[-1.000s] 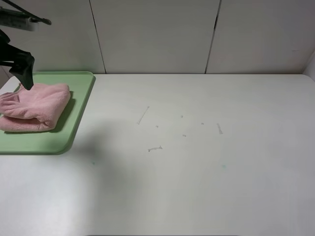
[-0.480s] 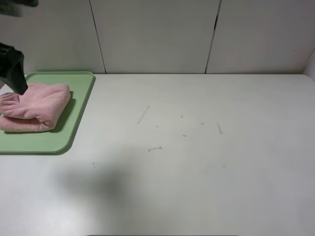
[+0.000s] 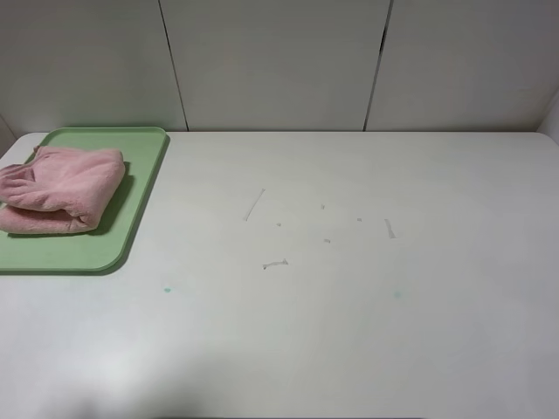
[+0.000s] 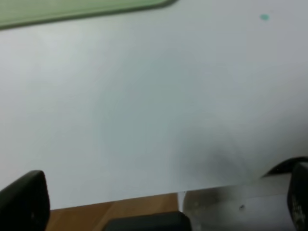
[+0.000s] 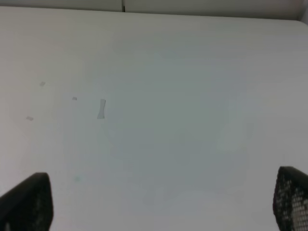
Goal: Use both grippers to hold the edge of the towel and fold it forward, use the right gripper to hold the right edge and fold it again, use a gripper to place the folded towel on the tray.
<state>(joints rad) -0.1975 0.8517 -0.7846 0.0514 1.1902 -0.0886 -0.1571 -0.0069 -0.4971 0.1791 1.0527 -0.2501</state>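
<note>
Left gripper (image 4: 159, 202): its two dark fingertips are showing at opposite corners of the left wrist view, spread wide, gripping nothing, hanging over bare desk (image 4: 144, 96) near its front edge.
Right gripper (image 5: 159, 202): its fingertips are likewise standing far apart, holding nothing, toward the front right of the desk.
Towel (image 3: 59, 188): fluffy pink, folded into a thick bundle with a rounded fold facing right; it is lying on the tray, free of both grippers.
Tray (image 3: 131, 209): light green, low rim, sitting at the desk's far-left corner.
Hidden or unclear: the tray's left end is running out of the high view; neither arm is appearing there; the towel's hem is too soft to pick out.
Surface and room: white desk with small scuffs and two green specks; pale panelled wall (image 3: 279, 61) behind.
</note>
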